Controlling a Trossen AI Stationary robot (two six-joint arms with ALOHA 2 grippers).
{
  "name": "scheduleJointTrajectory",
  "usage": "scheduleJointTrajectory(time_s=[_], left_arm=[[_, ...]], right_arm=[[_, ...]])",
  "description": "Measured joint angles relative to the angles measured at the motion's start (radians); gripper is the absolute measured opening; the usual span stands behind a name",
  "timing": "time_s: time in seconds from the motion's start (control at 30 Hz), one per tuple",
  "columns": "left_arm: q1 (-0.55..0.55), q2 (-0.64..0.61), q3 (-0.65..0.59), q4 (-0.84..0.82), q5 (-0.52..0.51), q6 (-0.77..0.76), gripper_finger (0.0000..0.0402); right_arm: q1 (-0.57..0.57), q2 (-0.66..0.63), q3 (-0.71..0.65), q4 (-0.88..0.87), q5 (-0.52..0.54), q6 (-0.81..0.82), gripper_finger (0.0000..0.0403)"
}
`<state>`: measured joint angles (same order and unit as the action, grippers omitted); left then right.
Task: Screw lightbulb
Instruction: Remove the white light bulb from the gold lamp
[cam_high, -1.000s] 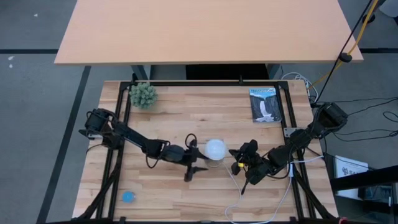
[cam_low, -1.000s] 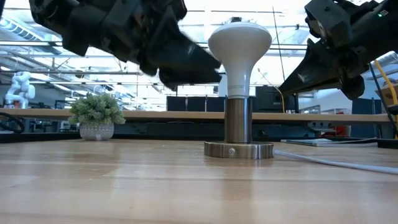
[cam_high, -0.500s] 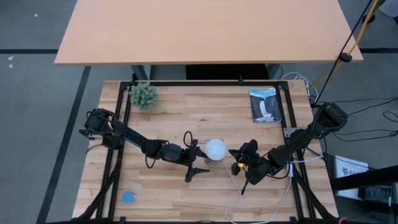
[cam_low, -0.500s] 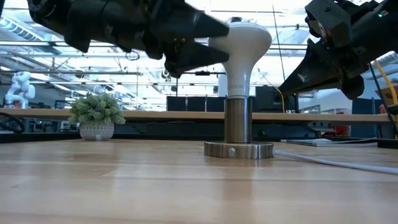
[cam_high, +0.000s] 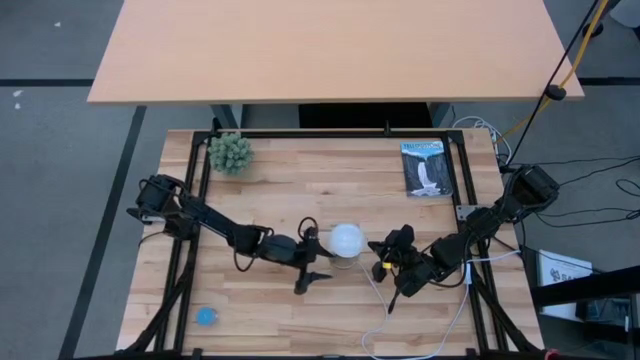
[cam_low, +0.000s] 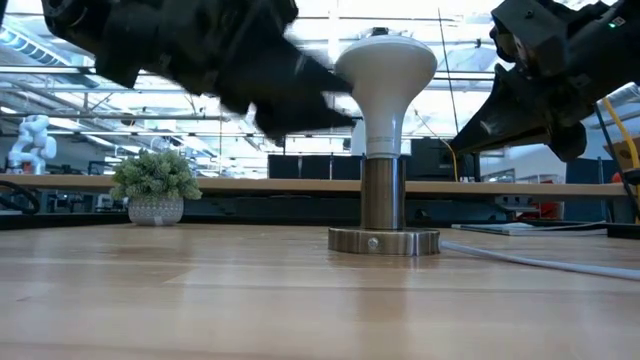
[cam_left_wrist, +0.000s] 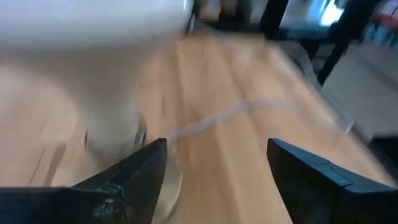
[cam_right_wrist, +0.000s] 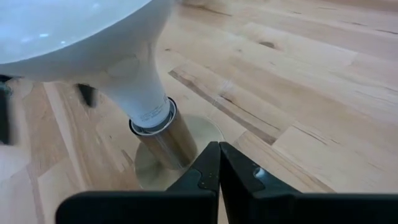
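The white lightbulb (cam_high: 346, 240) stands upright with its narrow base down in a silvery socket (cam_low: 384, 195), whose round foot (cam_low: 384, 241) rests on the wooden table. My left gripper (cam_high: 311, 257) is open just left of the bulb's globe. In its wrist view the bulb (cam_left_wrist: 93, 56) lies off to one side of the gripper (cam_left_wrist: 214, 177), and only table shows between the fingers. My right gripper (cam_high: 374, 247) is shut, right of the bulb and pointing at the socket (cam_right_wrist: 169, 142). It stays apart from it in the right wrist view (cam_right_wrist: 217, 167).
A white cord (cam_low: 540, 262) runs from the socket's foot toward the table's right near corner. A small potted plant (cam_high: 230, 153) stands at the far left. A picture card (cam_high: 427, 168) lies at the far right, and a blue blob (cam_high: 206, 316) at the near left.
My left gripper has opened wider beside the bulb's globe and shows blurred now in the low and left wrist views. The bulb stays upright in the socket.
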<state>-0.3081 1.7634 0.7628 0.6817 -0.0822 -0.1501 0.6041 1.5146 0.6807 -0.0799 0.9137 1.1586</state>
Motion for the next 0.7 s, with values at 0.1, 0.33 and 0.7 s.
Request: scheduleJointTrajectory(time_s=[0.1, 0.33, 0.7], left_arm=[[0.002, 0.013, 0.0, -0.07, -0.001, -0.019, 0.0282], [0.0, 0.098, 0.0, 0.043, -0.006, -0.13, 0.0282], [0.043, 0.21, 0.0, 0.149, -0.073, 0.001, 0.0282]], right_arm=[[0.0, 0.0, 0.0, 0.0, -0.003, 0.0, 0.0], [0.0, 0.0, 0.0, 0.0, -0.003, 0.0, 0.0], [0.0, 0.0, 0.0, 0.0, -0.003, 0.0, 0.0]])
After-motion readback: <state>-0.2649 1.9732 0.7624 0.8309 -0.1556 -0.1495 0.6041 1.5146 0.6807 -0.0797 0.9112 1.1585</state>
